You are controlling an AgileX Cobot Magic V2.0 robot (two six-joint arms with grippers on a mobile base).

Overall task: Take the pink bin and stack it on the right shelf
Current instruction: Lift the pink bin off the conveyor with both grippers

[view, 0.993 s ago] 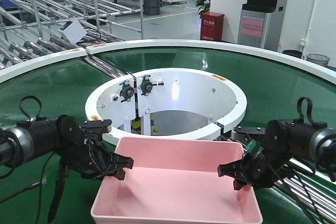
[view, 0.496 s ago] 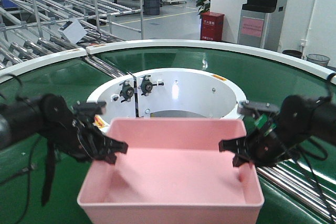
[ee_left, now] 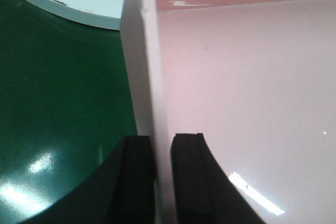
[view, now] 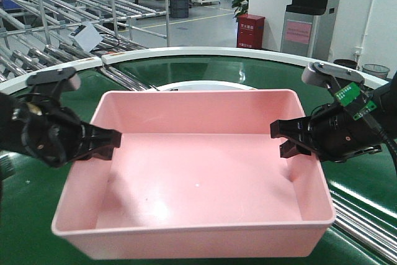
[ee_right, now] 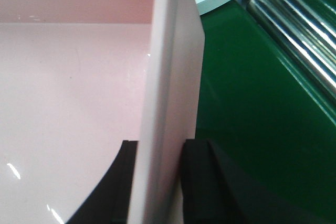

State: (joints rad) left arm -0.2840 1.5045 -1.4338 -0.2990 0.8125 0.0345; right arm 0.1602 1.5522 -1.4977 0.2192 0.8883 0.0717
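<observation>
The pink bin (view: 198, 172) hangs in the air above the green conveyor belt (view: 347, 107), close to the front camera and roughly level. My left gripper (view: 110, 141) is shut on the bin's left wall; in the left wrist view the wall (ee_left: 144, 77) runs between the two black fingers (ee_left: 137, 177). My right gripper (view: 285, 139) is shut on the bin's right wall; in the right wrist view the wall (ee_right: 173, 77) sits between its fingers (ee_right: 202, 179). The right shelf is out of view.
The white ring (view: 205, 85) of the conveyor's middle opening lies behind the bin. Steel rollers (ee_right: 294, 40) run under the right arm. Roller racks (view: 62, 10) stand at the back left. A red cabinet (view: 250, 30) and a grey machine (view: 304, 17) stand behind.
Both grippers have lifted the pink bin off the belt, up and toward the camera. It now hides most of the white ring. The arms have spread higher at its sides.
</observation>
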